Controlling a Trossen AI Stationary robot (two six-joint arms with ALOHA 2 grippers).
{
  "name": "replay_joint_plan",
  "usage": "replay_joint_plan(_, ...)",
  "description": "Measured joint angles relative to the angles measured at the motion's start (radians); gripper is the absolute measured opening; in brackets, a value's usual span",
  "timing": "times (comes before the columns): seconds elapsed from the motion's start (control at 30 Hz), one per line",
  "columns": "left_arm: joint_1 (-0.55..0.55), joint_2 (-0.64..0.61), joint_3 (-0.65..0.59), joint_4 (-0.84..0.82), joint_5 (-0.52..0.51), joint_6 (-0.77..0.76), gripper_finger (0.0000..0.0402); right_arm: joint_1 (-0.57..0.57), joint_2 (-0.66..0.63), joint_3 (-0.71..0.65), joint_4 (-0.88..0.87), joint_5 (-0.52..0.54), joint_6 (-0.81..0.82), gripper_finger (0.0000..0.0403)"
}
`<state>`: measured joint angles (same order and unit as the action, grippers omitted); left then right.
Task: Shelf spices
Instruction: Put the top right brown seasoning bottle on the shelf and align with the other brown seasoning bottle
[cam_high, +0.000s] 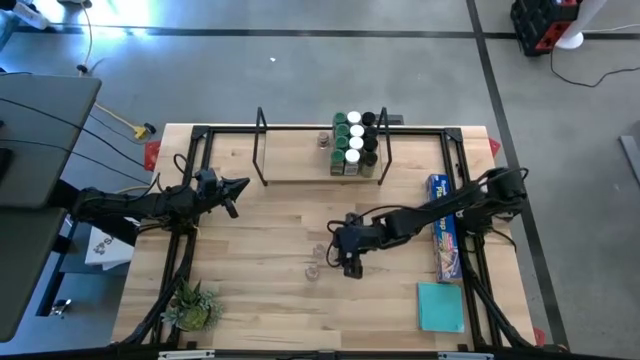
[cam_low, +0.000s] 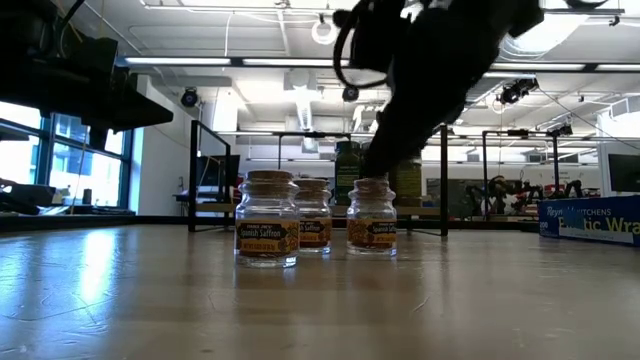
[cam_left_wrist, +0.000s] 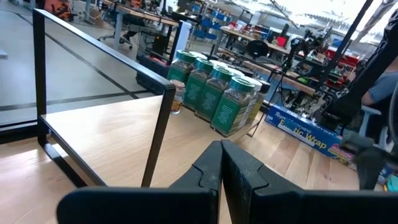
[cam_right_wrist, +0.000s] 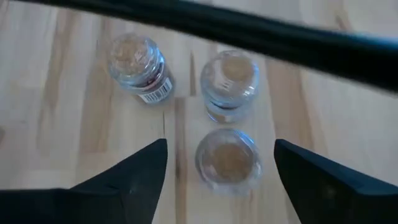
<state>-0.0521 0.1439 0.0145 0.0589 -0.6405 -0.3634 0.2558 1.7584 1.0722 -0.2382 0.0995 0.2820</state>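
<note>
High view: the shelf (cam_high: 300, 180) is lying along the far edge of the table (cam_high: 260, 300), with a block of green-, white- and dark-lidded jars (cam_high: 356, 142) already crowding its right end, plus one small clear jar (cam_high: 323, 140) beside them. Three clear jars (cam_high: 316, 258) are standing loose on the table, well in front of the shelf. The right gripper (cam_high: 347, 262) is hanging just right of those three. The left gripper (cam_high: 232, 196) is waiting near the shelf's left end. A blue wrap box (cam_high: 443, 226) and a teal cloth (cam_high: 440, 306) are lying to the right of the shelf, a small plant (cam_high: 190, 305) far forward left.

Low view: three cork-topped jars, the front one (cam_low: 267, 219) nearest, are standing upright and close together, with the shelf behind them. The dark arm (cam_low: 430, 70) is coming down over the rightmost jar (cam_low: 371, 217).

Left wrist view: its fingers (cam_left_wrist: 211, 171) are pressed together, pointing at the shelf's hoop (cam_left_wrist: 158, 124) and the shelved jars (cam_left_wrist: 214, 90).

Right wrist view: the fingers (cam_right_wrist: 140, 171) are spread wide, straddling the nearest jar (cam_right_wrist: 227, 159); nothing is being held.

Judgement: the pick of a loose clear jar is in hand, with three left to shelve. Next calls for lowering squarely, closing without nudging the neighbours, then carrying to the shelf's bare left part.
</note>
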Motion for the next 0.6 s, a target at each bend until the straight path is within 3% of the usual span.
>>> replay_joint_plan(0.2,0.0,0.0,0.0,0.0,0.001,0.0,0.0005,0.008,0.082,-0.003,0.071,0.005,-0.026,0.027)
replay_joint_plan(0.47,0.0,0.0,0.0,0.0,0.001,0.0,0.0005,0.007,0.098,-0.002,0.07,0.003,0.03,0.0161)
replay_joint_plan(0.6,0.0,0.0,0.0,0.0,0.0,0.0,0.0005,-0.011,0.061,0.053,-0.012,0.0,0.027,0.0159)
